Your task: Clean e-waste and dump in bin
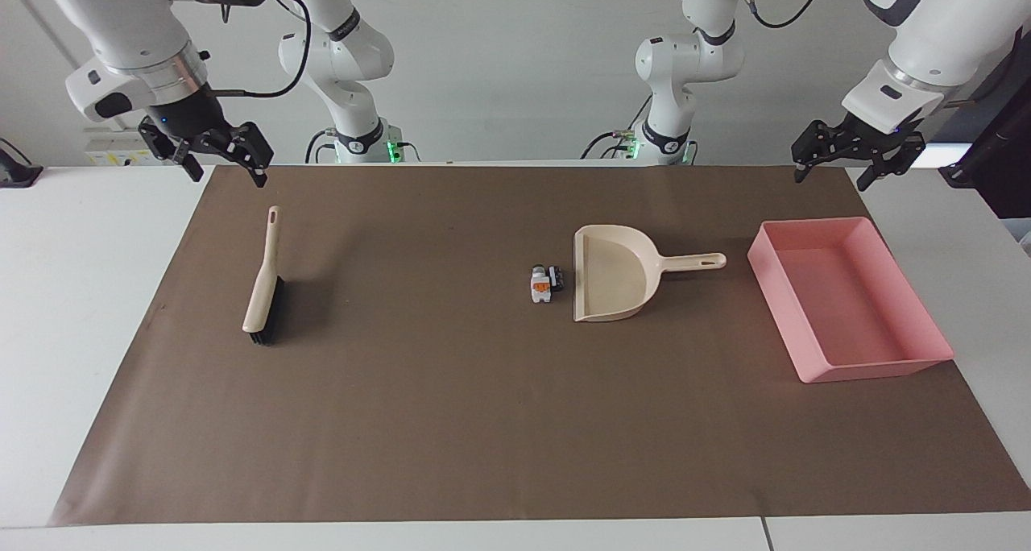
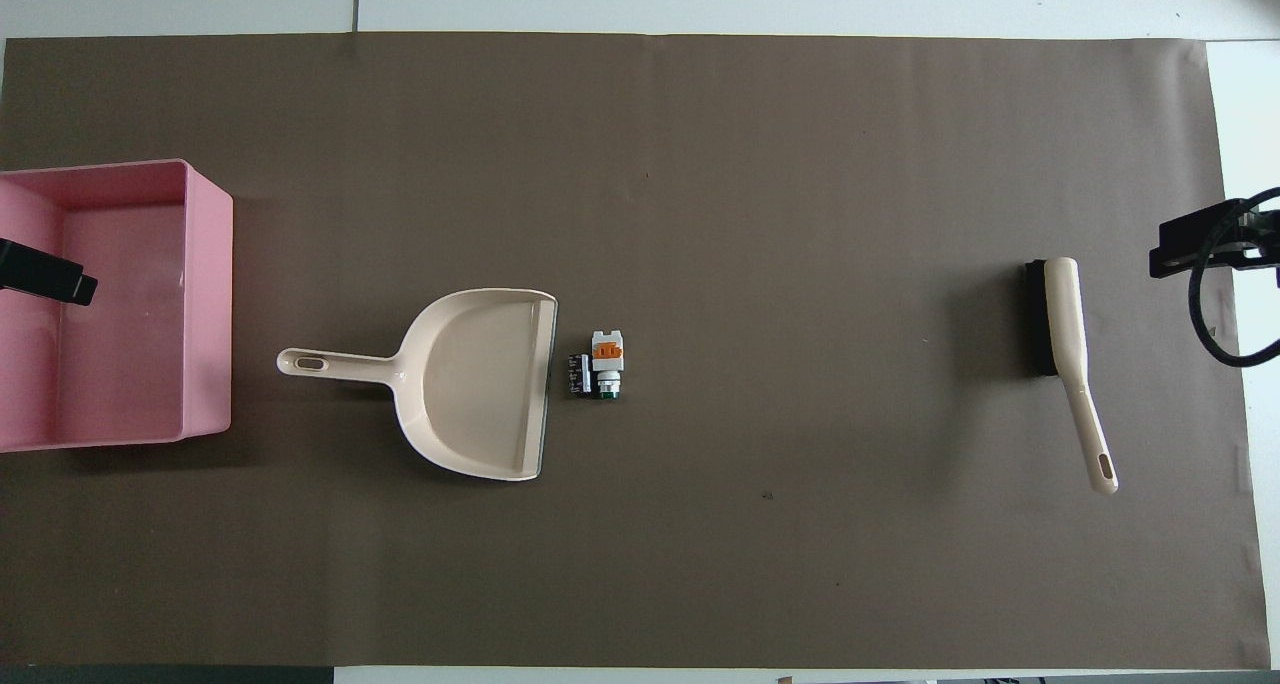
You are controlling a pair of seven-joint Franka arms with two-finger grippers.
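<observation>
**Sitting still: little e-waste bits by the dustpan**

Sitting near the middle of the frame in both views, the e-waste (image 1: 544, 282) (image 2: 598, 364) is a tiny clump on the brown mat (image 1: 451, 422) (image 2: 760, 144). One bit is white-grey with an orange mark and a spot of green. A small black block touches it. The clump lies just beside the wide open mouth of the beige dustpan (image 1: 612, 281) (image 2: 480, 384), not in it. Nothing can be seen in the dustpan.

The bin (image 1: 926, 350) (image 2: 207, 304) is a pink tray with low walls. It is at the right edge of the facing view and the left edge of the overhead view, near the tip of the dustpan's handle. Nothing can be seen in the tray.

A brush (image 1: 262, 281) (image 2: 1068, 354) with a beige handle and black bristles lies on the mat at the left of the facing view, well apart from the clump.

The left gripper (image 1: 834, 172) (image 2: 45, 274) hangs in the air at the upper right of the facing view, over the bin. Its fingers are spread wide and hold nothing.

The right gripper (image 1: 225, 172) (image 2: 1200, 244) hangs at the upper left of the facing view, over the mat by the brush's head. Its fingers are wide apart too and hold nothing.
</observation>
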